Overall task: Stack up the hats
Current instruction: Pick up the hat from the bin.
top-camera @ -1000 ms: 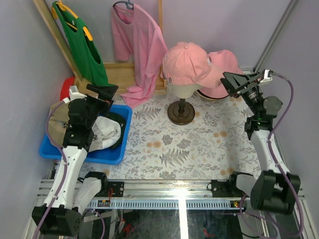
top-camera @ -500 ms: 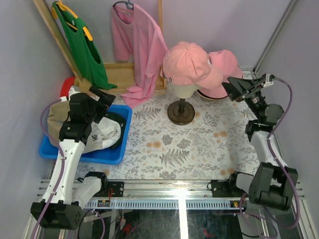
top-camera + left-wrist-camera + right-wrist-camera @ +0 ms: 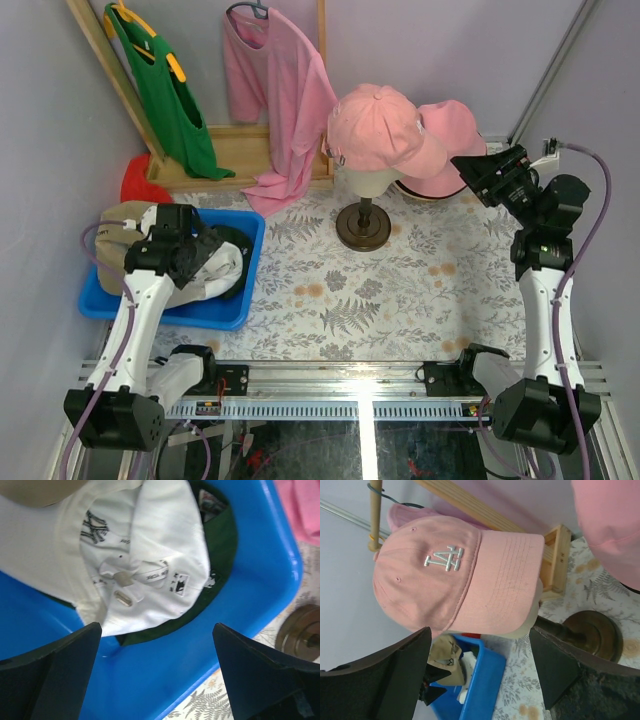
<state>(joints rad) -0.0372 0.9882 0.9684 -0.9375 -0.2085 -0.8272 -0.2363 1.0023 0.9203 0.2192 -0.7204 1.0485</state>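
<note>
**Five hats in two camps, both pincers spread wide**

Start with the big floral surface (image 3: 400, 300), which carries everything. At the back hangs the pink shirt (image 3: 280, 100), draped down onto the wooden frame. On the left edge sits the blue bin (image 3: 232, 300).

Now the hats. At the back right the pink bucket hat (image 3: 455, 125) lies just behind the mannequin head (image 3: 365, 182). The head wears the pink cap (image 3: 380, 125), with pale stitched letters on its front and its brim toward the right arm. Over in the bin, beside the tan cap (image 3: 150, 555), the white cap lies upside down, its pale inside and dark lettering facing up. It rests on the dark green cap (image 3: 226, 540), which shows only as a rim around it.

And the arms! The left pincer (image 3: 157, 626) hangs above the bin, right over the white cap, jaws wide apart and nothing between them. The right pincer (image 3: 480, 630) is raised just beside the bucket hat and points at the pink cap, also spread wide and gripping nothing.
</note>
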